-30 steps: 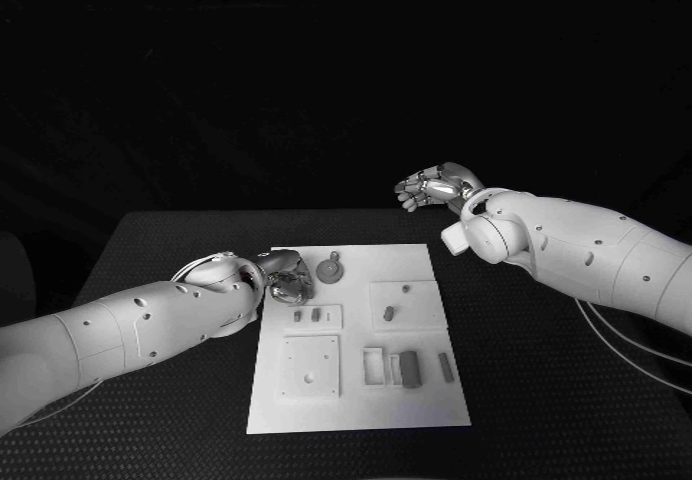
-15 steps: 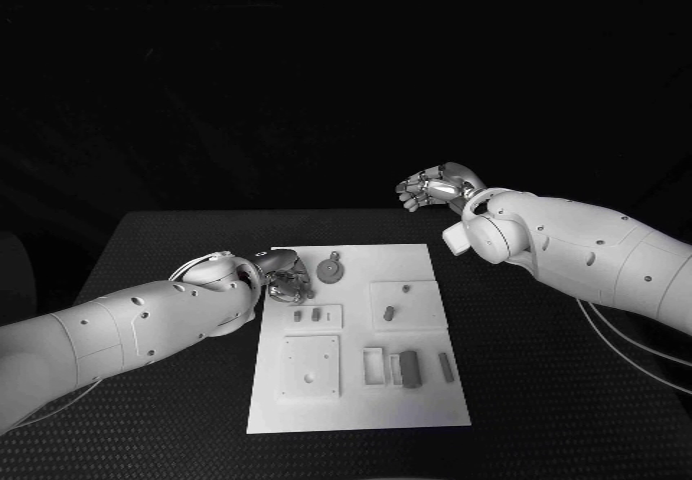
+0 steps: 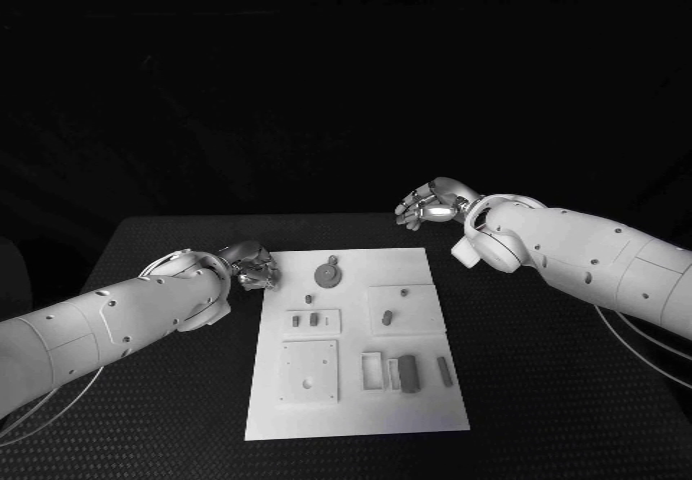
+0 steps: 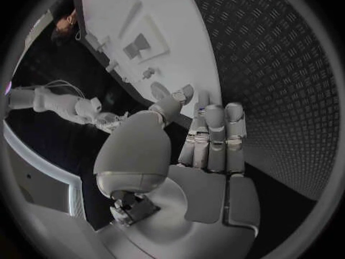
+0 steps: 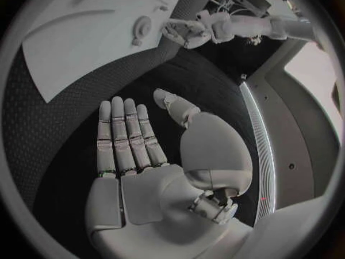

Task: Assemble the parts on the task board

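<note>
The white task board (image 3: pixel 355 400) lies in the middle of the black table. On it a round grey part (image 3: pixel 330 275) sits near the far edge, with small grey pieces (image 3: pixel 387 317) and bars (image 3: pixel 408 369) nearer me. My left hand (image 3: pixel 250 264) hovers just off the board's far left corner, and in the left wrist view my left hand (image 4: pixel 209 141) has bent fingers and holds nothing. My right hand (image 3: pixel 431 203) hangs beyond the board's far right corner. The right wrist view shows my right hand (image 5: pixel 133 141) flat and empty, with the board (image 5: pixel 79 46) and round part (image 5: pixel 142 26) ahead of it.
Two raised square plates (image 3: pixel 310 368) (image 3: pixel 405 305) stand on the board. Black table surface (image 3: pixel 562 380) lies free to the right and left of the board. The table's far edge (image 3: pixel 216 215) runs behind both hands.
My left hand has drawn back leftward from beside the round part to just off the board. My right hand has come down slightly.
</note>
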